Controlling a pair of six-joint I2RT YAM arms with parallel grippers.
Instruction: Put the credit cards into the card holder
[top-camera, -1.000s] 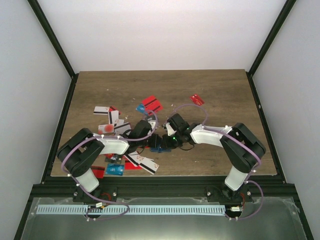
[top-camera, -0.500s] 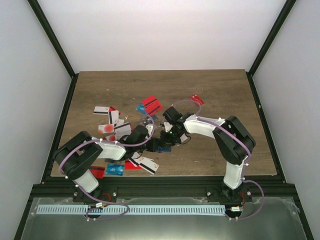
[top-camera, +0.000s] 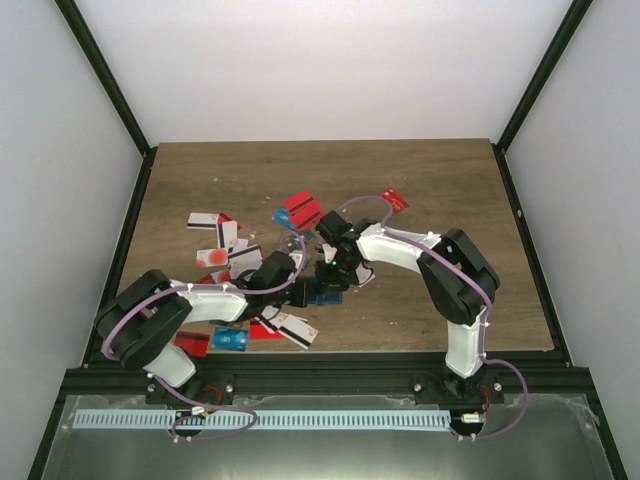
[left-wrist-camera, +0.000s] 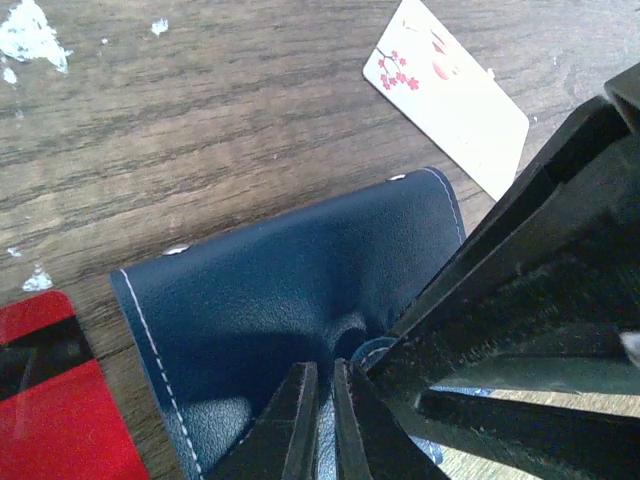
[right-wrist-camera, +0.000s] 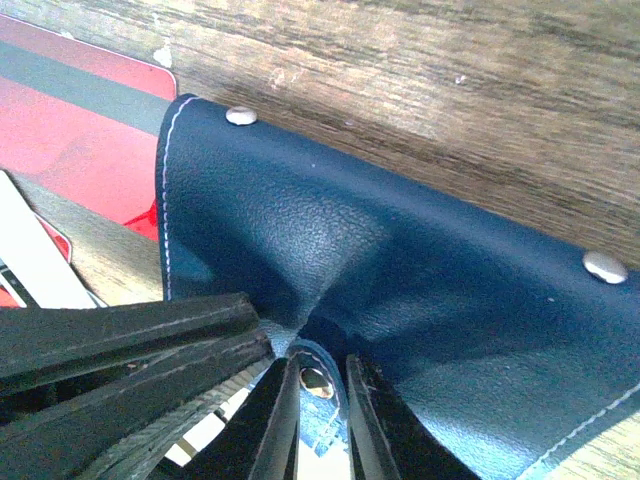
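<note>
The dark navy card holder (top-camera: 327, 292) lies on the wood at mid-table, bulging where both grippers meet on it. My left gripper (left-wrist-camera: 325, 372) is shut on a fold of the card holder (left-wrist-camera: 280, 280). My right gripper (right-wrist-camera: 320, 365) stands slightly open, with the holder's tab clasp (right-wrist-camera: 318, 382) and its metal snap loose between the fingers. In the top view the left gripper (top-camera: 303, 290) and right gripper (top-camera: 331, 274) come at the holder from opposite sides. Credit cards are scattered around: red ones (top-camera: 303, 210), a white one with red blossoms (left-wrist-camera: 450, 100) and a red one with a dark stripe (right-wrist-camera: 90, 110).
More cards lie left of the holder: white ones (top-camera: 203, 220), a light-blue one (top-camera: 229, 340) and a white black-striped one (top-camera: 290, 328) near the front edge. A lone red card (top-camera: 394, 200) lies at the back right. Black frame posts flank the table.
The right arm has turned in place over the card holder and its jaws have parted a little around the tab. The left arm has shifted slightly toward the front, still gripping the holder.
</note>
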